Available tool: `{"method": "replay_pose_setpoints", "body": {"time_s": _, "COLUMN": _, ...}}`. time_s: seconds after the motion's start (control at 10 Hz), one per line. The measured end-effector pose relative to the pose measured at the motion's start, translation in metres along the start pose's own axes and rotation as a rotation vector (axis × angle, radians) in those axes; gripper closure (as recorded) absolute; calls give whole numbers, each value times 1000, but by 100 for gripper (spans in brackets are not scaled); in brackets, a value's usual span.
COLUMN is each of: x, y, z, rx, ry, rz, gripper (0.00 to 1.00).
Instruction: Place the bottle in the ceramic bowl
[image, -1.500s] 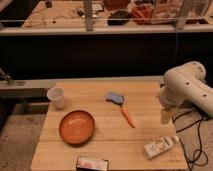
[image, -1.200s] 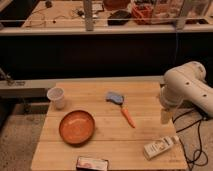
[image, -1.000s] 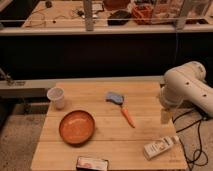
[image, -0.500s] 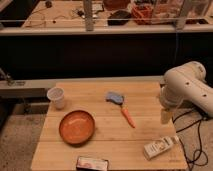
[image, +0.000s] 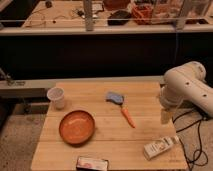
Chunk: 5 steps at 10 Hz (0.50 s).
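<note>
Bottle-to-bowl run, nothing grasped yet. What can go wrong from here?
1. The bottle lies on its side near the table's front right corner; a clumsy grasp may push it off the edge.
2. The gripper hangs open over the table's right side, just behind the bottle; the carrot lies near the route to the ceramic bowl, so a low carry might knock it.

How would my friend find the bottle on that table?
Look at the wooden table, then its near right corner, just below the robot's tool hanging over the right side. The bottle lies there on its side, whitish and boxy, unlike the orange carrot.
</note>
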Motion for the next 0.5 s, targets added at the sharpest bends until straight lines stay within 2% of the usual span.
{"method": "replay_pose_setpoints", "body": {"time_s": 0.4, "x": 13, "y": 33, "z": 8, "rx": -28, "ry": -21, "rz": -27, "gripper": 20}}
{"method": "replay_pose_setpoints", "body": {"time_s": 0.5, "x": 13, "y": 34, "z": 8, "rx": -30, "ry": -26, "rz": -35, "gripper": 20}}
